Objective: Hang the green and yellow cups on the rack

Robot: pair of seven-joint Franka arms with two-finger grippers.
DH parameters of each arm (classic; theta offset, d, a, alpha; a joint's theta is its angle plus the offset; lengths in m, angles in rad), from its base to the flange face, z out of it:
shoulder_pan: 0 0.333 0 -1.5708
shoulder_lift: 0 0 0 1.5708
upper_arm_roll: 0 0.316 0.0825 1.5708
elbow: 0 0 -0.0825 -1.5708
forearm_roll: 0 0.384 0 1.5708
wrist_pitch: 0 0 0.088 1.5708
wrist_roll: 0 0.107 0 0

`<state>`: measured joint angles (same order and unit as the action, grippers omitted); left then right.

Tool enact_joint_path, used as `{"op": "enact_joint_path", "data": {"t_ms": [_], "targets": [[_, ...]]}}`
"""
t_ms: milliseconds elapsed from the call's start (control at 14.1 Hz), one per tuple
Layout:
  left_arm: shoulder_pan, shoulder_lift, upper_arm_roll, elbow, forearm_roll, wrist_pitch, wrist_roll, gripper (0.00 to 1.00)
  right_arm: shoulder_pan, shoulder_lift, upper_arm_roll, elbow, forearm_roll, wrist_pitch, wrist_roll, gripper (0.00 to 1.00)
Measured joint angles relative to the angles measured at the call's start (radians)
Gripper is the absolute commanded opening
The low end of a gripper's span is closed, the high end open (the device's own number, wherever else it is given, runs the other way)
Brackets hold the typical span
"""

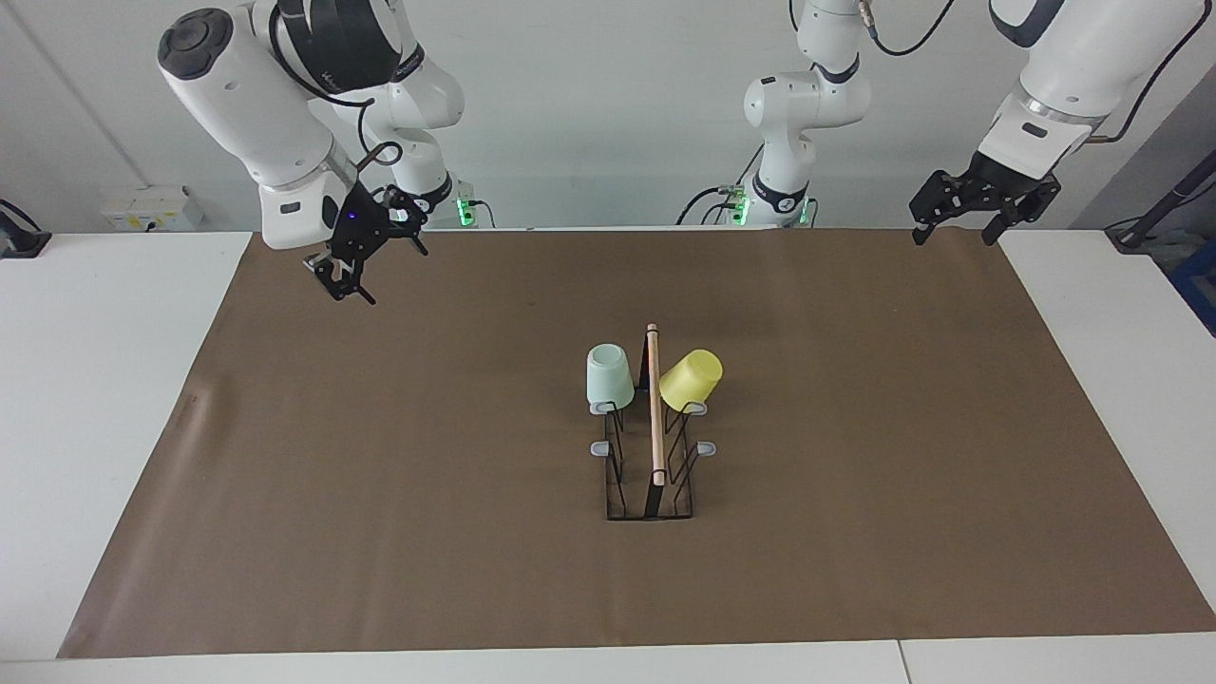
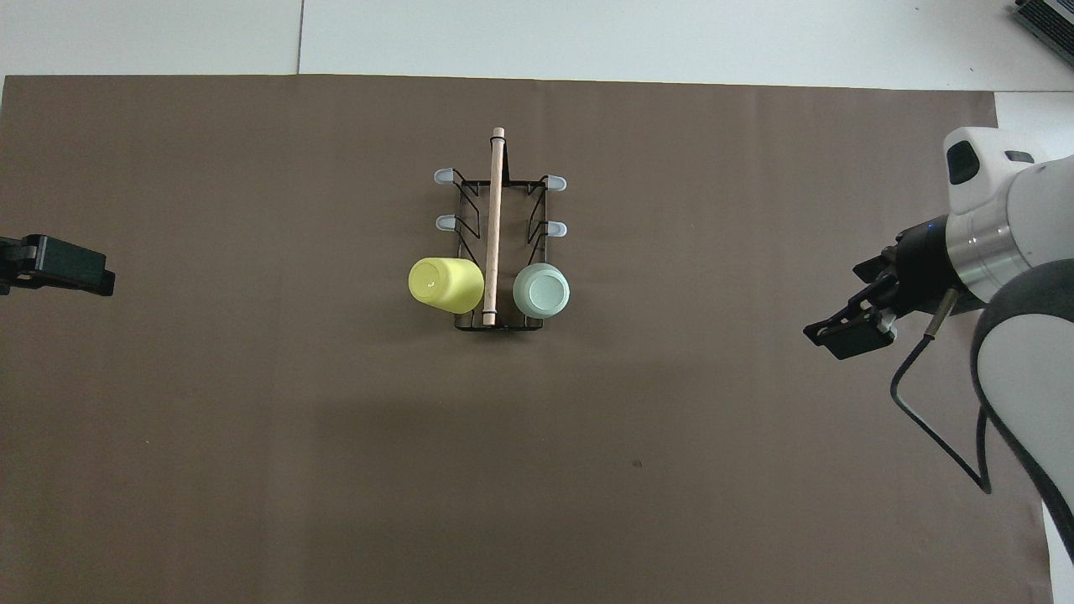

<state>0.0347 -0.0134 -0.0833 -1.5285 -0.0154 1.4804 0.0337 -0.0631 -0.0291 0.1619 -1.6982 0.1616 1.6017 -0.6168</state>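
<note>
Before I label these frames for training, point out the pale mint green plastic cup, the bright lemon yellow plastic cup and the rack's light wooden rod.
pale mint green plastic cup (image 1: pixel 609 375): facing view, on its side wall.
bright lemon yellow plastic cup (image 2: pixel 445 283): overhead view, on its side wall.
light wooden rod (image 2: pixel 494 226): overhead view, at mid-length.

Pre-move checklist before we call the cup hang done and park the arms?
1. Green cup on a peg of the rack, upside down: ok.
2. Yellow cup on a peg across the rod, tilted outward: ok, though how firmly it is seated: cannot tell.
3. Both on the pair of pegs nearest the robots: ok.
4. Left gripper over the mat's edge, holding nothing: ok.
5. Right gripper away from the rack, holding nothing: ok.
</note>
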Motion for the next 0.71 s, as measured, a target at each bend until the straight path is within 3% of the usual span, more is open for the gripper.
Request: {"op": "enact_joint_path", "data": {"t_ms": [285,498,712], "targets": [[0.000,0.005,-0.012,0.005,0.001,-0.002,0.000,1.00,0.076,-0.027,-0.030,0.017,-0.068,-0.057,0.293,1.00],[0.000,0.003,-0.012,-0.006,0.001,-0.003,0.002,1.00,0.137,-0.026,-0.136,0.020,-0.070,-0.059,0.345,1.00],[0.000,-0.004,-0.012,-0.037,0.001,-0.002,0.002,1.00,0.135,-0.024,-0.206,0.021,-0.070,-0.049,0.340,1.00]]}}
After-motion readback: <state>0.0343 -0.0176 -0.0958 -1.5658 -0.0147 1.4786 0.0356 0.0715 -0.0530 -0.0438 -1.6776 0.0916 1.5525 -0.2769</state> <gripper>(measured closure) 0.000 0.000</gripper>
